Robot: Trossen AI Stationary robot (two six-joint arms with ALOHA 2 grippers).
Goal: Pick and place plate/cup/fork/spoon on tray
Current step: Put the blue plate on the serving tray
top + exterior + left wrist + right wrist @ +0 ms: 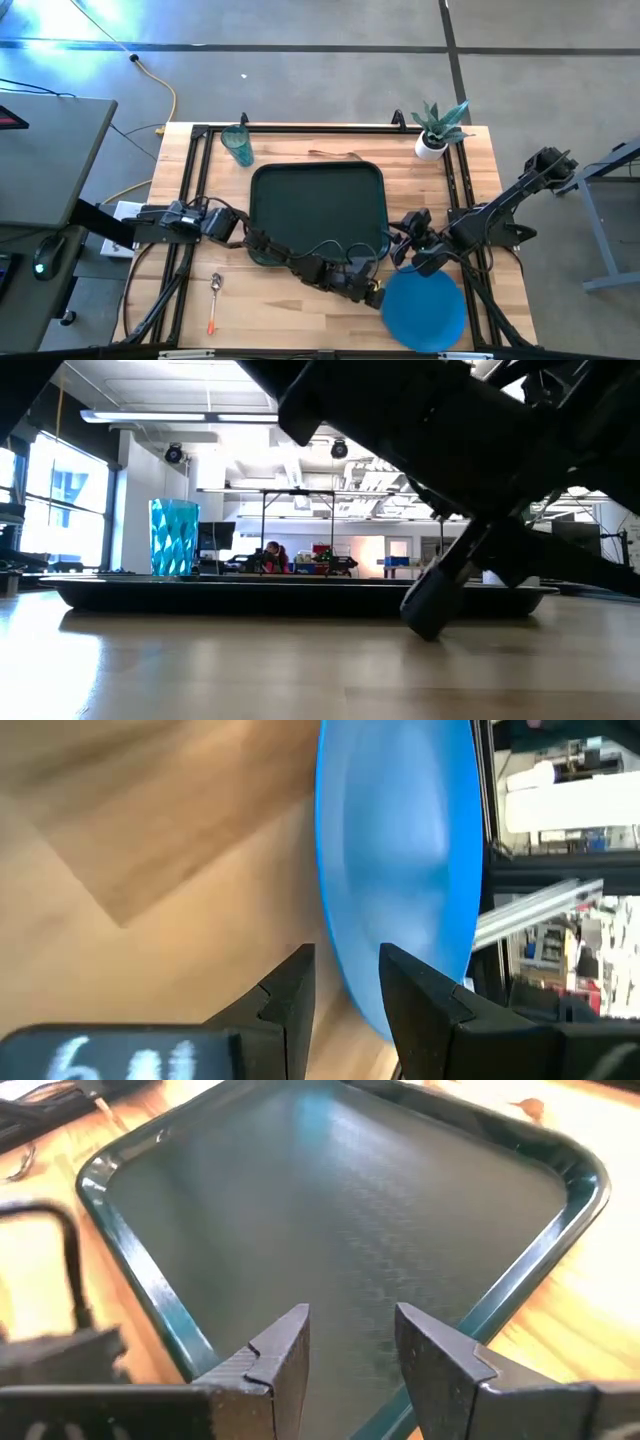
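Note:
The blue plate lies flat on the table at the near right; it also shows in the left wrist view. My left gripper is open at the plate's left edge, one finger on each side of its rim. My right gripper is open and empty over the dark green tray's near right corner. The teal cup stands upright by the tray's far left corner. The spoon lies at the near left. The fork lies beyond the tray's far rim. My left gripper comes at a slant at the plate's left rim, turned on its side, with the rim in the gap between its open fingers. I cannot tell whether either finger touches the plate. The plate rests on the table.
A white pot with a spiky green plant stands at the far right corner. Black frame rails run along the table's left and right sides. My left arm crosses the table's near half by the tray's near rim; my right arm reaches in from the right to the tray's right rim.

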